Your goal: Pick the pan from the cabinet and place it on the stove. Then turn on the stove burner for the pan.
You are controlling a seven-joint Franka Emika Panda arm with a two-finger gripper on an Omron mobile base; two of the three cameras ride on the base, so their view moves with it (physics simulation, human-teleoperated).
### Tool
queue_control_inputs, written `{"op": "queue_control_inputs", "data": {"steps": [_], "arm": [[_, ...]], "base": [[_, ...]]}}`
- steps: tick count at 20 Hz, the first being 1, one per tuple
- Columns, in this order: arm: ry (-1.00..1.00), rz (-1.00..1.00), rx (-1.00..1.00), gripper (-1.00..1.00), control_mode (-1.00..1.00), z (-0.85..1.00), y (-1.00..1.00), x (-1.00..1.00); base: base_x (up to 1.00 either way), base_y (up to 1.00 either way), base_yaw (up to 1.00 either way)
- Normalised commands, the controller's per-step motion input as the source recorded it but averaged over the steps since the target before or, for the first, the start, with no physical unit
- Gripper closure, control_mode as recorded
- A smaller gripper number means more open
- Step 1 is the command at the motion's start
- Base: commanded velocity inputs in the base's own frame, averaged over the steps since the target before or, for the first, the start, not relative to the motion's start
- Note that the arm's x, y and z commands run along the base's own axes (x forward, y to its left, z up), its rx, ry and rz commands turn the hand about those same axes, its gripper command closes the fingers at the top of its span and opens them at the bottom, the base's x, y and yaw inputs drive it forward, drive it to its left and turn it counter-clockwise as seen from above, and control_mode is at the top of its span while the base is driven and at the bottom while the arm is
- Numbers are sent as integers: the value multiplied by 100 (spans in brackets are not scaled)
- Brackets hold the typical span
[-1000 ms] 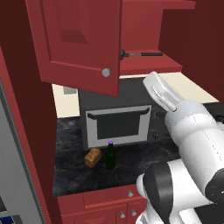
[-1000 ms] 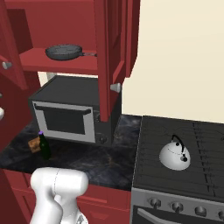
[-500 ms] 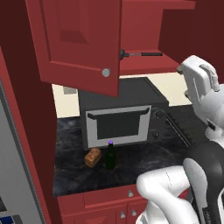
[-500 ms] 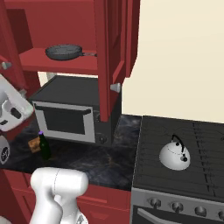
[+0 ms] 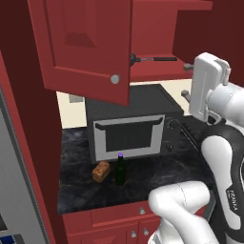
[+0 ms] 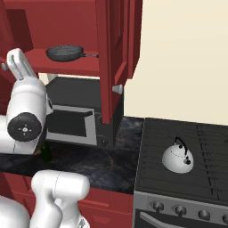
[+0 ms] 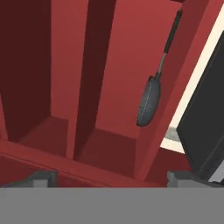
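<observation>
So the arm's swinging up toward the cabinet (image 6: 113, 49) now, gripper (image 7: 111, 177) spread wide, pinching nothing. The pan (image 6: 65, 53) is sitting on the shelf above the microwave (image 5: 129, 128).

Left base view: the open cabinet (image 5: 90, 45) door hides the pan's bowl; only its handle (image 5: 155, 59) shows on the shelf. Top of cabinet cut off by the frame. Stove (image 6: 182, 151) cut off at right and bottom edges of the right base view; knob markings too small to read. Bottle (image 6: 46, 152) partly hidden behind the arm.
</observation>
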Motion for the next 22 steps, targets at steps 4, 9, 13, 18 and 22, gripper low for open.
{"op": "queue_control_inputs", "data": {"steps": [4, 9, 13, 18, 22], "arm": [[4, 15, 20, -100, -100, -7, 2, 68], [0, 6, 6, -100, -100, -8, 34, 27], [0, 2, 1, -100, -100, -7, 35, 31], [5, 2, 0, -100, -100, 0, 14, 46], [8, 9, 1, -100, -100, -4, 13, 48]], "base": [[0, 0, 0], [0, 0, 0], [0, 0, 0], [0, 0, 0], [0, 0, 0]]}}
